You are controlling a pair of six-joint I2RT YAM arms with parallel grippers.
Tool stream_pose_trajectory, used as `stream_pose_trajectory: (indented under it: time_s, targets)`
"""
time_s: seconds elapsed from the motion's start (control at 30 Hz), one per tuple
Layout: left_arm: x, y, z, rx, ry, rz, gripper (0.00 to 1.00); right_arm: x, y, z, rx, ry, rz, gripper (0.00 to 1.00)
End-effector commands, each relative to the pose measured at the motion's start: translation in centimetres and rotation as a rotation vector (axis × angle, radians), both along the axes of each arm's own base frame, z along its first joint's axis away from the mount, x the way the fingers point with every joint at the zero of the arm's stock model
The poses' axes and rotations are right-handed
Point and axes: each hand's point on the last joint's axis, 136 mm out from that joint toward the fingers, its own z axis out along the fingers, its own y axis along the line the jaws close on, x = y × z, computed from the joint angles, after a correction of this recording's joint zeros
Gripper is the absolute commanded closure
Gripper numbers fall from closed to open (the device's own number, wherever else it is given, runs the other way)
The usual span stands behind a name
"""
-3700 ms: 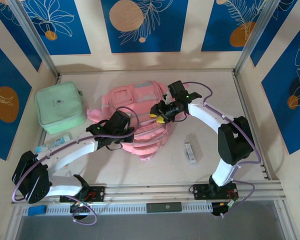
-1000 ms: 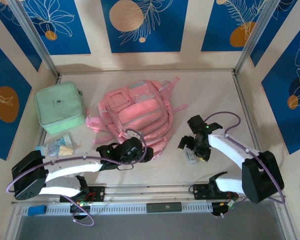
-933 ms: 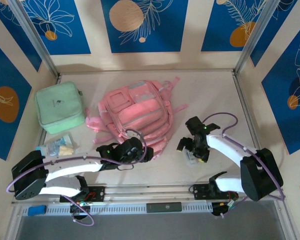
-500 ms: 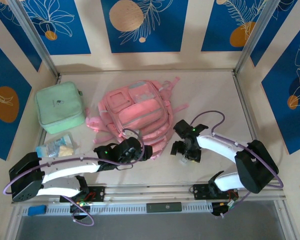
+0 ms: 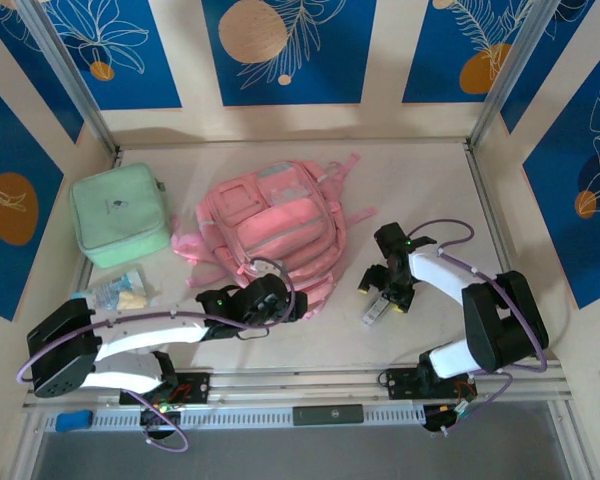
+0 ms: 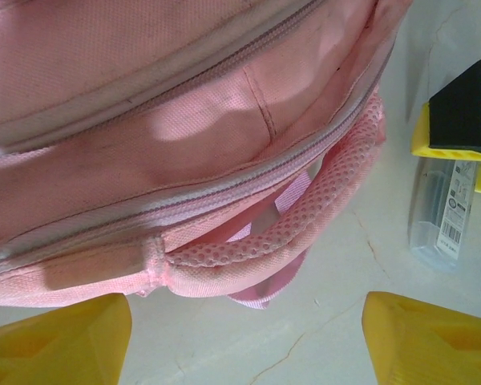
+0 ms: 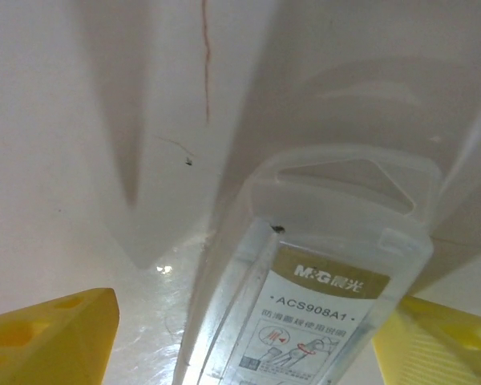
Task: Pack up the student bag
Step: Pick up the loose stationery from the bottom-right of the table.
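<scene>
1. While the bag [image 5: 280,225] lies flat at mid-frame, its zips look closed in the left wrist view; nothing seems packed yet.
2. Right gripper [image 7: 240,341]: jaws wide, straddling a clear pen box [image 7: 321,273], not clamped on it.
3. Left gripper [image 6: 244,349]: wide, empty, at the bag's lower edge by the mesh handle [image 6: 305,216].
4. Likely remaining: open the bag, load the pen box, the green case [image 5: 120,213] at upper left, and the pouch [image 5: 115,293] below it.

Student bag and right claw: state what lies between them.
Bare table separates the student bag from the right claw, as the top external view shows.
</scene>
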Motion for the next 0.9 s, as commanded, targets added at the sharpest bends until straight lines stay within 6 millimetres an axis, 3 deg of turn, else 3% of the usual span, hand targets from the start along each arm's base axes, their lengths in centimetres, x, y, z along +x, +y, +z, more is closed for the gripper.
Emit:
stream_pose_trajectory:
  time_s: [0.0, 0.2, 0.6, 0.7, 0.77, 0.87]
  targets:
    - [-0.1, -1.0, 0.8, -0.01, 0.002, -0.025, 0.24, 1.4, 0.7, 0.1, 0.019, -0.021, 0.021, 0.23]
    - [-0.1, -1.0, 0.8, 0.002, 0.001, -0.029, 0.23, 1.4, 0.4, -0.4, -0.008, -0.008, 0.04, 0.33]
    - [0.0, -0.8, 1.4, 0.014, -0.011, -0.035, 0.23, 1.8, 0.9, 0.8, 0.025, -0.055, 0.087, 0.55]
    - [-0.1, -1.2, 2.9, -0.003, -0.028, -0.071, 0.23, 2.1, 1.2, 1.5, 0.047, -0.073, 0.109, 0.58]
    - [-0.1, -1.5, 5.0, -0.008, -0.076, -0.119, 0.23, 2.1, 1.2, 2.1, 0.05, -0.08, 0.122, 0.58]
    - [0.9, 0.1, 7.4, 0.105, -0.177, -0.159, 0.22, 2.2, 1.2, 3.4, 0.057, -0.097, 0.138, 0.59]
